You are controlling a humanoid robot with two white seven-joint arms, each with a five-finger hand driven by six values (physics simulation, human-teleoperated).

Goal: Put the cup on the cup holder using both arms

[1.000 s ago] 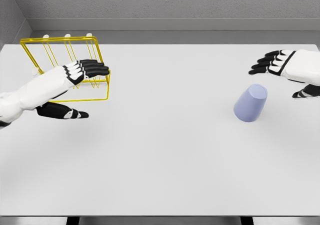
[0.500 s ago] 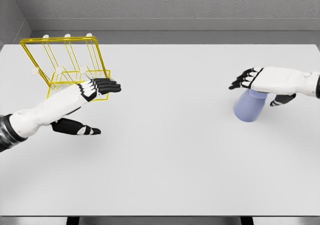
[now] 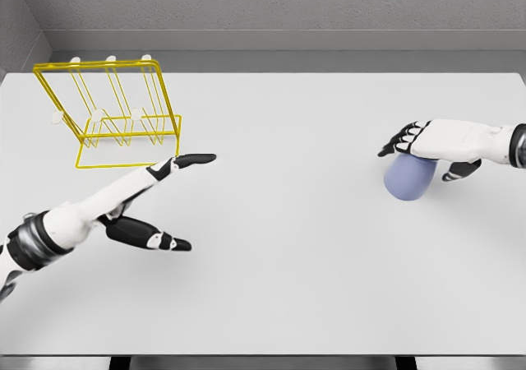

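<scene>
Because the right hand (image 3: 423,144) sits over the top of the pale lavender plastic cup (image 3: 408,178) rather than squarely around it, the cup could squirt out sideways or tip and roll across the smooth white table (image 3: 312,255) if the grip closes unevenly. The black fingers (image 3: 397,142) drape over the cup's far upper edge and the thumb (image 3: 460,171) reaches round its right side, so the hand looks to be wrapping it, though I can't tell whether it is truly gripping yet. The cup stands on the table's right side, well apart from the yellow wire cup holder (image 3: 115,111) at the far left. The left hand (image 3: 160,197) hangs above the table just in front of that rack, fingers straight and spread, holding nothing. A careless handover between the two could also drop the cup.
</scene>
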